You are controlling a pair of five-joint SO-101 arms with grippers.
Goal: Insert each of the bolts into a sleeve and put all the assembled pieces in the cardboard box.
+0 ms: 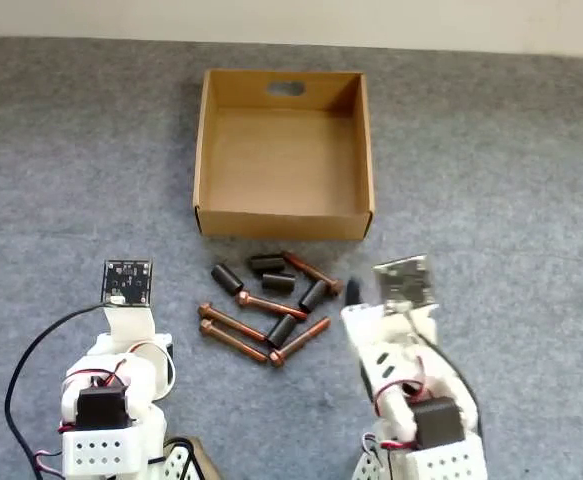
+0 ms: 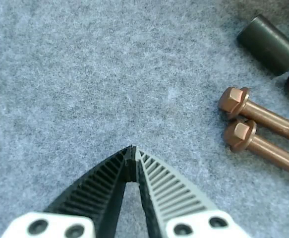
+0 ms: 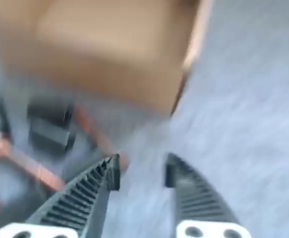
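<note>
Several copper bolts point(image 1: 233, 321) and short black sleeves point(image 1: 227, 277) lie loose in a cluster on the grey carpet, just in front of the open cardboard box point(image 1: 284, 222). My left gripper point(image 2: 133, 151) is shut and holds nothing, low over bare carpet to the left of the cluster. Two bolt heads point(image 2: 236, 99) and one sleeve point(image 2: 269, 44) lie close beside it. My right gripper point(image 3: 142, 171) is open at the cluster's right edge, and its dark finger point(image 1: 351, 290) lies next to a sleeve point(image 1: 314, 295). A bolt point(image 3: 97, 134) lies just past its fingertips.
The box interior point(image 1: 283, 160) holds nothing and has a hand slot in its far wall. Both arm bases stand at the near edge, left point(image 1: 106, 410) and right point(image 1: 416, 420). Open carpet spreads to either side of the box.
</note>
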